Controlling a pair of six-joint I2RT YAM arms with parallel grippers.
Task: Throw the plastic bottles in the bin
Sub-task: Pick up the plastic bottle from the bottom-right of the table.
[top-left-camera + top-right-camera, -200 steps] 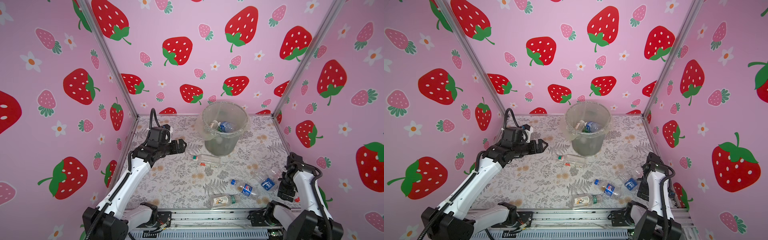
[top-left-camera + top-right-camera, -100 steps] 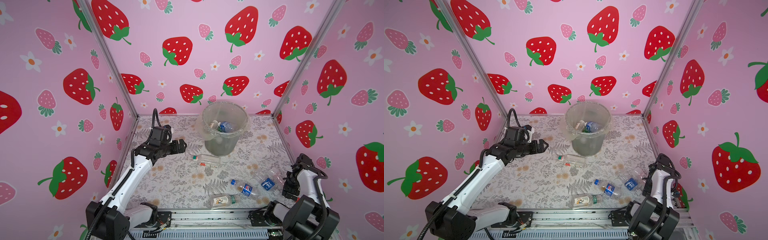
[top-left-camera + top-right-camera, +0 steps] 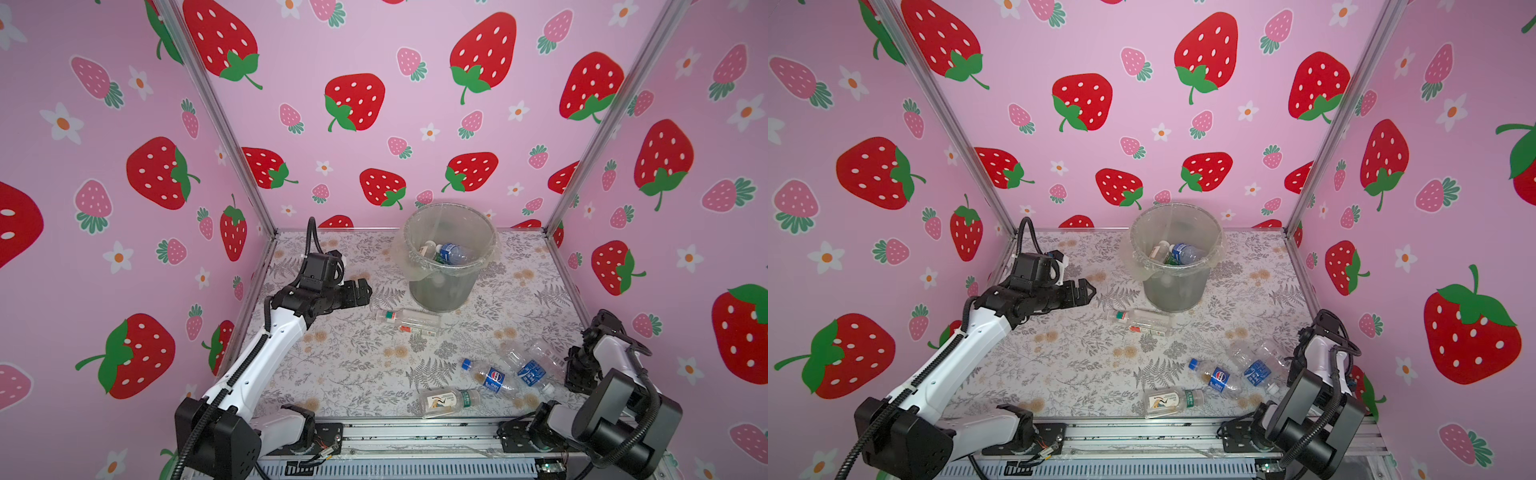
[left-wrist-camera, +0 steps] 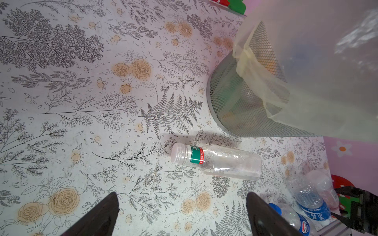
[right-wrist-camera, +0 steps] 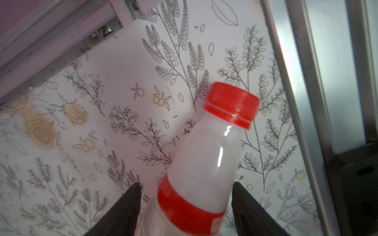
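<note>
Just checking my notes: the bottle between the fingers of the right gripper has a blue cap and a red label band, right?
No, the cap is red, not blue. The right wrist view shows the bottle between the fingers of the right gripper with a red cap and a red label band.

red-capped white bottle (image 5: 204, 163), grey bin (image 3: 440, 291), floral table (image 3: 332, 374).

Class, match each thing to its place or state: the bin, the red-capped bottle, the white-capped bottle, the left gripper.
1 bin
2 red-capped bottle
3 white-capped bottle
4 left gripper

A lying beside the bin's foot
B open, empty
C between the fingers of the right gripper
D lined with a clear bag, bottles inside

Pairs: 1-D, 2-C, 3-A, 4-B
</note>
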